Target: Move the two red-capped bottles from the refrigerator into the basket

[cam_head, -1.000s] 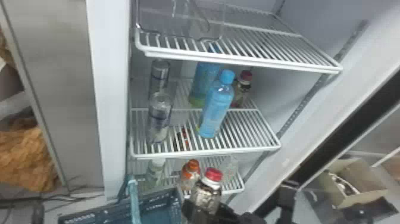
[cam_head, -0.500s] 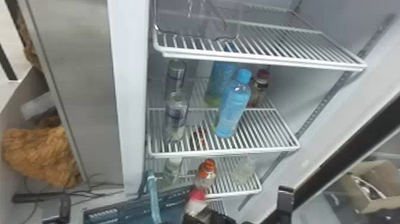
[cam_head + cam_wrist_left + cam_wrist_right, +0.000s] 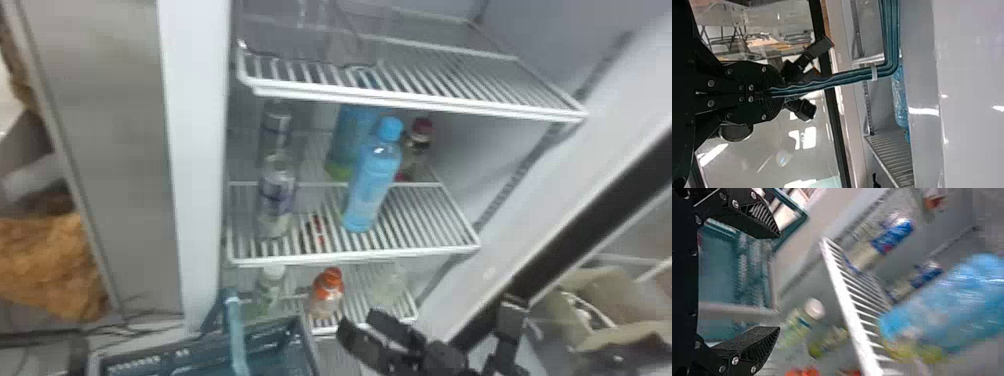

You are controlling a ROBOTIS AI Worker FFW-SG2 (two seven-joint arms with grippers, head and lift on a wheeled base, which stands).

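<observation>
One red-capped bottle (image 3: 419, 137) stands toward the back of the middle shelf (image 3: 350, 257) of the refrigerator (image 3: 195, 150), behind and to the right of the nearer blue bottle (image 3: 372, 185). A second blue bottle (image 3: 350, 142) stands beside it on that shelf. At the left side of the same shelf, two clear bottles (image 3: 277, 195) with dark labels stand one behind the other.

The right end effector (image 3: 358, 324) is near the right side of the basket (image 3: 270, 341), in front of the lower shelf (image 3: 357, 280). The right wrist view shows its fingers spread wide, holding nothing. The left end effector (image 3: 774, 93) is closed, its fingers pressed together around the teal handle (image 3: 238, 345) of the basket. The basket is low at the front of the refrigerator, toward the left. Its full contents cannot be determined.

On the lower shelf, a white-capped bottle (image 3: 270, 287) is at the left and an orange-capped bottle (image 3: 327, 295) is to its right. Farther right is a pale, translucent item (image 3: 389, 287), type not determinable. A clear bin (image 3: 290, 35) rests on the upper shelf (image 3: 450, 106). A cardboard box (image 3: 590, 327) is outside, to the right of the refrigerator.
</observation>
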